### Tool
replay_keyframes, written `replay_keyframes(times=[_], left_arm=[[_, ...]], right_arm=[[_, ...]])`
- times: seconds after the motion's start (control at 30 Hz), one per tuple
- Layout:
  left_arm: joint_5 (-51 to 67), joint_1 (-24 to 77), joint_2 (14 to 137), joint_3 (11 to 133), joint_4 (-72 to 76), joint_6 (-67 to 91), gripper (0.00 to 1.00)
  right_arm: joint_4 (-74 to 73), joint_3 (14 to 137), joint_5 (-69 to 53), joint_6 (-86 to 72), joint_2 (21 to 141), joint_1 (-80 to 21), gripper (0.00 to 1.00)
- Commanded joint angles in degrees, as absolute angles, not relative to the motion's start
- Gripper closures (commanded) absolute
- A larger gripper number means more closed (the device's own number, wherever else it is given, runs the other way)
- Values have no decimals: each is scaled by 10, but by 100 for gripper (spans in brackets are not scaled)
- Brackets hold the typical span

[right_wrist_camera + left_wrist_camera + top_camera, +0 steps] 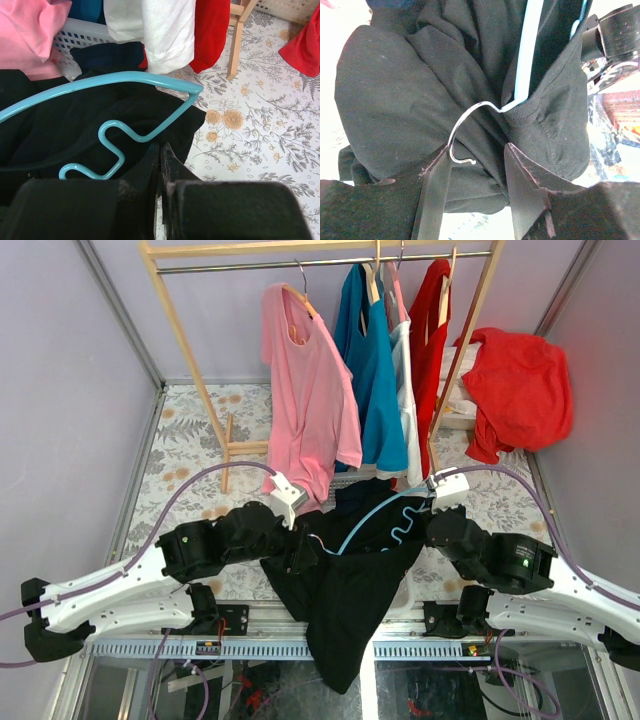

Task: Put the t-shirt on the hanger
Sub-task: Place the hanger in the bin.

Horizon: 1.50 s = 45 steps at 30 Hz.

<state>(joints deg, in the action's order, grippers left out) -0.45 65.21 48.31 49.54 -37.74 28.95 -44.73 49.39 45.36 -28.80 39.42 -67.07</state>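
The black t-shirt (345, 605) lies bunched between the arms and hangs over the table's front edge. The light blue hanger (372, 518) lies on it, with its wavy bar toward my right arm. In the left wrist view the hanger's arm (527, 50) runs under a ribbed edge of the t-shirt (395, 100), and its wire hook (468, 114) comes out there, touching my left finger. My left gripper (476, 147) is open, with the hanger's wire hook between the jaws. My right gripper (161, 146) is shut on the t-shirt's (65, 135) edge, just below the hanger's (120, 132) wavy bar.
A wooden rack (190, 350) at the back holds pink (305, 390), blue (370, 370), white and red garments. A red cloth (518, 390) drapes over a basket at the right. A dark navy garment (362, 490) and a white basket (85, 36) lie behind the shirt.
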Motion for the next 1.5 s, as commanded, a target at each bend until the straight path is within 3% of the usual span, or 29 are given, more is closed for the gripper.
replay_keyframes(times=[0.0,0.27,0.53,0.9,1.47], left_arm=[[-40,653,463,504,-339,303,53],[-5,653,444,508,-334,319,43],[-74,653,378,521,-382,341,42],[42,653,353,473,-310,378,41],[76,656,342,364,-210,451,42]], right_arm=[[-425,496,456,-306,386,-667,100],[-421,496,454,-303,393,-668,100],[-423,495,454,-303,384,-667,100],[-420,492,453,-301,384,-667,100],[-416,489,449,-297,376,-667,100]])
